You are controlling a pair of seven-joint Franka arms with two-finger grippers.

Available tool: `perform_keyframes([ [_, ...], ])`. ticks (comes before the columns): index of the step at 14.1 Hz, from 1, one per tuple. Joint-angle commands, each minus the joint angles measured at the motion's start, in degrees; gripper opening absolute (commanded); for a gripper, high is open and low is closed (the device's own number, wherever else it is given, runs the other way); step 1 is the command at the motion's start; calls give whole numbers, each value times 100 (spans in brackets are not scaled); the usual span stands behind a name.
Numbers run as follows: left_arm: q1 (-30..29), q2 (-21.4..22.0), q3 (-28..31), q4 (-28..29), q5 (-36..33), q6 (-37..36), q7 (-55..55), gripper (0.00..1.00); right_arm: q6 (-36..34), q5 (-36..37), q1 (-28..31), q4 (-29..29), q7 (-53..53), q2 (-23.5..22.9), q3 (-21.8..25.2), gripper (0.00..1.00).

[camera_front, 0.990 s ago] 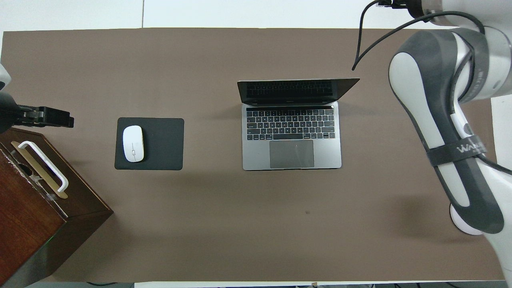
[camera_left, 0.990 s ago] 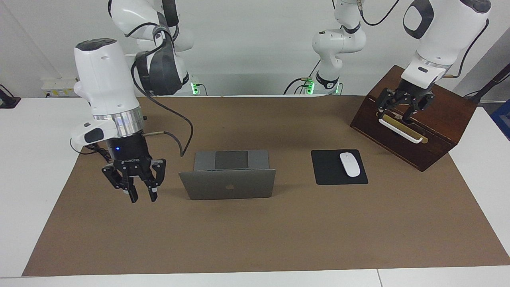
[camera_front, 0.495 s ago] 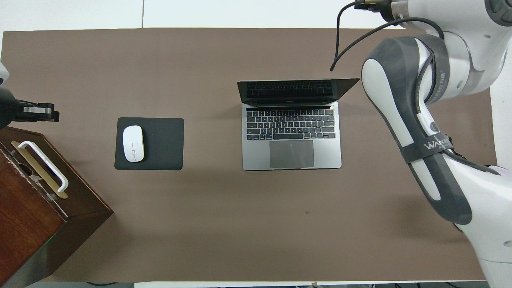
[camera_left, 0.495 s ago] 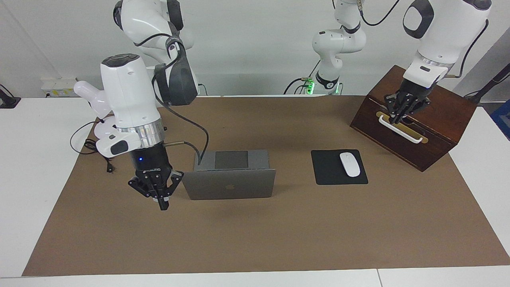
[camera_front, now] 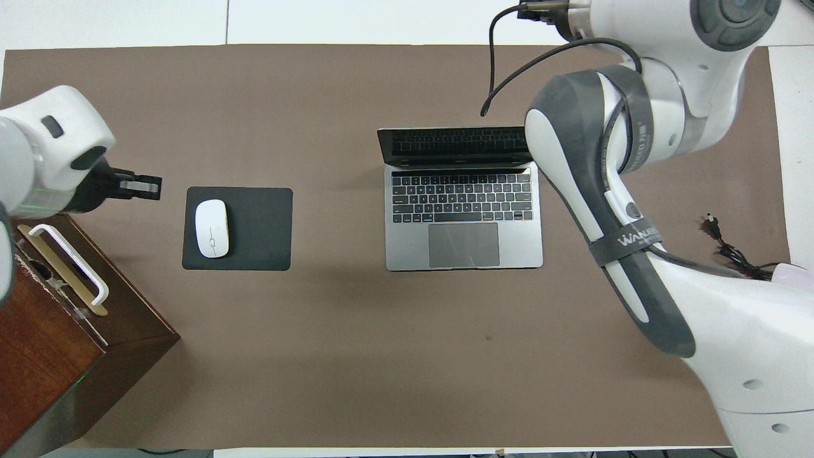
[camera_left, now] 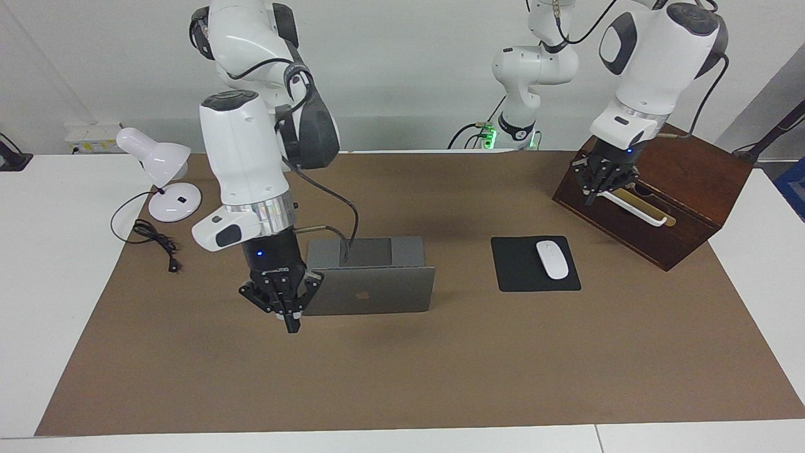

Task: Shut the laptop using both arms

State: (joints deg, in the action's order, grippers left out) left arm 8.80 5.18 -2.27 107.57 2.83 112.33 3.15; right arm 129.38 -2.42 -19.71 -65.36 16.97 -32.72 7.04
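The silver-grey laptop (camera_left: 371,290) stands open in the middle of the brown mat, its lid upright with the apple logo facing away from the robots. Its keyboard shows in the overhead view (camera_front: 463,216). My right gripper (camera_left: 288,318) is shut, points down and hangs high above the table, beyond the lid's edge toward the right arm's end of the table. It does not touch the lid. In the overhead view it shows partly at the top edge. My left gripper (camera_left: 592,194) is shut and empty, over the wooden box's edge nearest the mouse pad. It also shows in the overhead view (camera_front: 141,186).
A black mouse pad (camera_left: 519,274) with a white mouse (camera_left: 552,259) lies between laptop and box. A dark wooden box (camera_left: 685,201) with a white handle (camera_left: 635,211) stands at the left arm's end. A white desk lamp (camera_left: 160,173) and its cable (camera_left: 154,242) are at the right arm's end.
My right gripper has shut and moved sideways toward the laptop lid. My left gripper has shut and moved off the box handle toward the laptop. The laptop has not moved.
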Motion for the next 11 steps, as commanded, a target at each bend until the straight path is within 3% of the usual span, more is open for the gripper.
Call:
perform_keyframes([
  [1,375,632,60,1192,24,1042,-226,0,-437,102,-235,444,411,-322,174,0],
  [5,868,1099,60,2380,25,2528,-324,0,-1395,5,-350,647,545,-455,201,0],
  [11,1404,1223,60,3006,25,3786,-333,0,-2170,-381,-402,647,545,-455,192,0],
])
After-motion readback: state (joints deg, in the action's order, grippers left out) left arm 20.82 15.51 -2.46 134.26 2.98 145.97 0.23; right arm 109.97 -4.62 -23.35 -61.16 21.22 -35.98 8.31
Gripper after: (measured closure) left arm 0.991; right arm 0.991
